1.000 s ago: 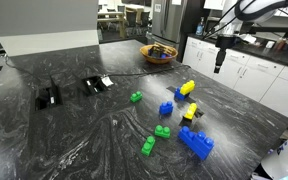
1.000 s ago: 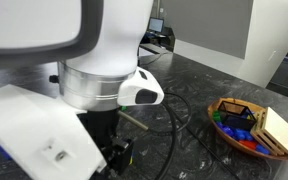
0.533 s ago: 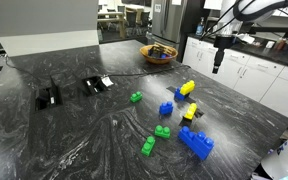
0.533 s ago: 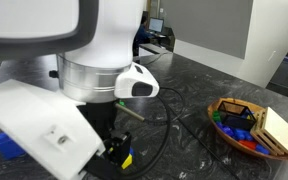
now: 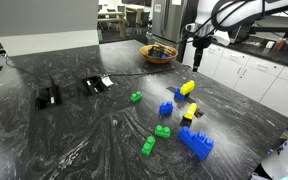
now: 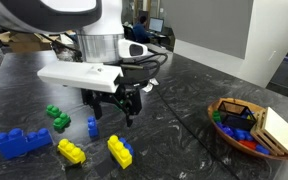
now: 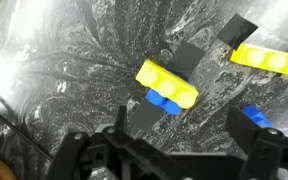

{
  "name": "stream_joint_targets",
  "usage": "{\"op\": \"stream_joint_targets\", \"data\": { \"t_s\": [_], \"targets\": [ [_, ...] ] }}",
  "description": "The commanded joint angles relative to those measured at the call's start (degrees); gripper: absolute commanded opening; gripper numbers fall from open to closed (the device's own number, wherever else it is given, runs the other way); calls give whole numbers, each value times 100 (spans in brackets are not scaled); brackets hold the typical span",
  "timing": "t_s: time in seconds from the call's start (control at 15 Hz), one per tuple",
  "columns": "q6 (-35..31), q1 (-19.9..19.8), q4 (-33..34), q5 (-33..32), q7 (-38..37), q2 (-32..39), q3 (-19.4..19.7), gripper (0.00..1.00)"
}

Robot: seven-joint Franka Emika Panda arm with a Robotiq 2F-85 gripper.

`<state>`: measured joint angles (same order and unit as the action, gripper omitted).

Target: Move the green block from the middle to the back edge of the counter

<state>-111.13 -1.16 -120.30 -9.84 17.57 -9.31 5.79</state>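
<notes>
We are hovering the hand (image 5: 195, 58), fingers spread and empty, above the yellow brick (image 5: 187, 88). In an exterior view, the green block (image 5: 136, 97) is sitting in the middle of the desk (image 5: 54, 140), well apart from the hand, toward eight o'clock.

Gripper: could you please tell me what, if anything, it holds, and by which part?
Nothing: the gripper, jaws open and empty, hangs above a yellow block.
</notes>
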Motion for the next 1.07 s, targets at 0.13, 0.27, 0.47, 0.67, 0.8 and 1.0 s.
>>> {"op": "stream_joint_targets", "data": {
  "t_s": [0.13, 0.27, 0.47, 0.67, 0.8, 1.0],
  "targets": [
    [-301, 76, 541, -407, -276, 626, -356, 100],
    [-325, 94, 638, -432, -322, 794, -399, 100],
    [-314, 61, 625, -431, -317, 718, -359, 100],
    [-314, 67, 604, -430, -317, 700, -368, 100],
    [-614, 85, 647, -229, -12, 802, -365, 100],
    [-1110, 186, 1028, -56, 568, 1237, -487, 100]
  ]
}}
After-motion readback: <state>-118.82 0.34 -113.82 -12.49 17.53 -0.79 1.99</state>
